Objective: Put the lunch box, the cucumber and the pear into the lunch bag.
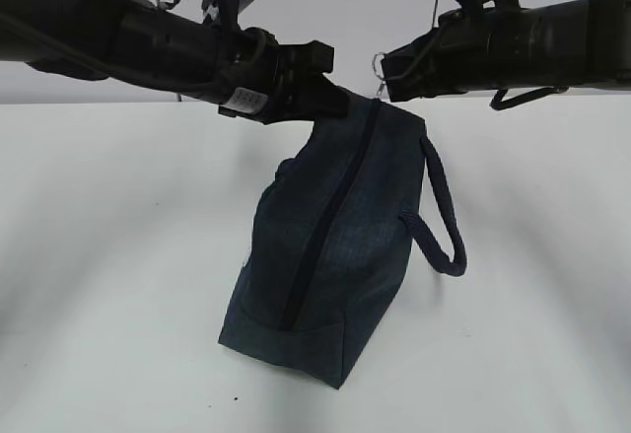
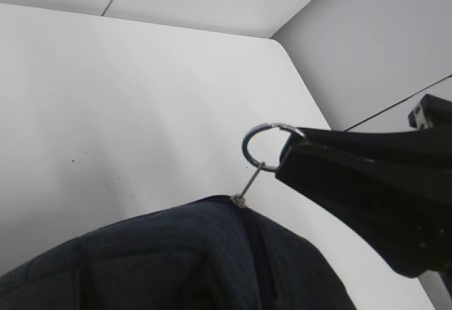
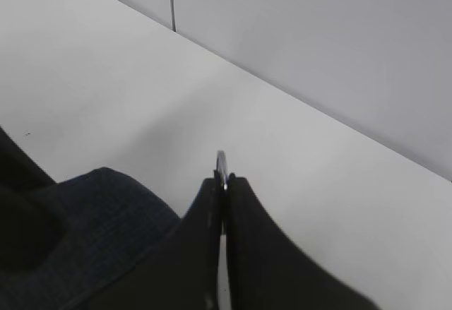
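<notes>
**Bag lifted, zip shut, food out of sight**

The lunch bag (image 1: 330, 246) hung tilted, its bottom corner on the table (image 1: 118, 255), zip closed; box, cucumber and pear were nowhere visible, so packing progress couldn't be judged. The right gripper (image 3: 223, 183) pinched the ring pull (image 2: 263, 144). Further back, the left gripper (image 1: 296, 93) clamped the bag's top edge.

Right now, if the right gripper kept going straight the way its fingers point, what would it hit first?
The right gripper, shut on the metal ring pull, points toward the left gripper holding the lunch bag. It would likely meet that gripper or the bag's top first; depth is unclear.
</notes>
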Robot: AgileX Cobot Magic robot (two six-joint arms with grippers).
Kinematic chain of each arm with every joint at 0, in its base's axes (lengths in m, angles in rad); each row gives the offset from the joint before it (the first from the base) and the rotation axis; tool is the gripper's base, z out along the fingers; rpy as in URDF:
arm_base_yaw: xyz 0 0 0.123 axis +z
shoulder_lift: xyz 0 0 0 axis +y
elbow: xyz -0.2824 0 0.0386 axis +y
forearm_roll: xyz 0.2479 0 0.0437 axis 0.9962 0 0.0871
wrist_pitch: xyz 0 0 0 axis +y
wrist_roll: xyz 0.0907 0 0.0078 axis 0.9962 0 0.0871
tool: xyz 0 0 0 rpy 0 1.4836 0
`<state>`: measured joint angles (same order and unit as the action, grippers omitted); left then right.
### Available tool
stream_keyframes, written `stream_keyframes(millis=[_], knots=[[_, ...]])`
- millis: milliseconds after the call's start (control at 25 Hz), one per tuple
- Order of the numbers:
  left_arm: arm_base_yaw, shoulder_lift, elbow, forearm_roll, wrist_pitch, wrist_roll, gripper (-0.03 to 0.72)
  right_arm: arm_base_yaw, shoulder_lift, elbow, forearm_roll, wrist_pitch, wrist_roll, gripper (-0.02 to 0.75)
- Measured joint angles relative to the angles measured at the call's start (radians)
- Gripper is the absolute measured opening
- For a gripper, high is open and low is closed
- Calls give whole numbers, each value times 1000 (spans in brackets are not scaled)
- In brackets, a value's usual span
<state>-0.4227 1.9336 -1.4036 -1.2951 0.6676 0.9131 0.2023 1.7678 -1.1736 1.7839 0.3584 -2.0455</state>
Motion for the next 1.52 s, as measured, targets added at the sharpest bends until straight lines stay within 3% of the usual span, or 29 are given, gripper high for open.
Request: stream_keyframes(millis=[80,160,840,1520], knots=[[0,0,0,15,1,0,50,0,0,0,0,0,0,6],[0,0,0,23,5,5,17,0,0,0,0,0,0,6],[3,-23,-1,34,124,65,11,-6,0,0,-2,-24,-15,6],[6,-42,-1,65,183,71,11,-127,71,-2,-60,292,219,6]])
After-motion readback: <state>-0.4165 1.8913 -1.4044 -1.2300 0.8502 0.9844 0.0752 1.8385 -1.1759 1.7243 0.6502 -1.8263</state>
